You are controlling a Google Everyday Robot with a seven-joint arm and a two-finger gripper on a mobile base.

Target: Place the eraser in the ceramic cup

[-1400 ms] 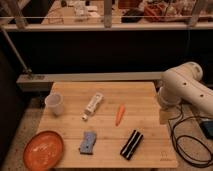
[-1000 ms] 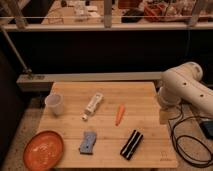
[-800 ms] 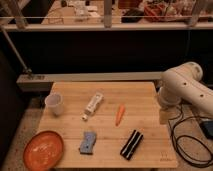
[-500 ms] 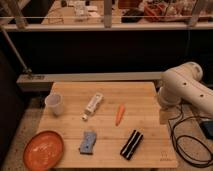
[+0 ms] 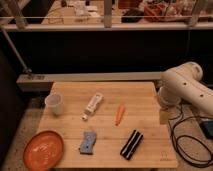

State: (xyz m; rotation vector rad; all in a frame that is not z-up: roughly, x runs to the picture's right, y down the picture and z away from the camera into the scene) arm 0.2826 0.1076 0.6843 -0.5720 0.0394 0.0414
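The eraser (image 5: 131,144), a black oblong block with a pale stripe, lies on the wooden table (image 5: 137,95) near its front right. The ceramic cup (image 5: 54,104), small, white and upright, stands at the table's left side. My white arm (image 5: 184,89) reaches in from the right. My gripper (image 5: 164,117) hangs at the table's right edge, well right of the carrot and above and to the right of the eraser, far from the cup. It holds nothing that I can see.
An orange carrot (image 5: 119,114) and a white tube (image 5: 93,105) lie mid-table. A blue-grey sponge-like block (image 5: 88,142) lies left of the eraser. An orange plate (image 5: 43,149) sits at the front left corner. Black cables (image 5: 192,145) lie on the floor at right.
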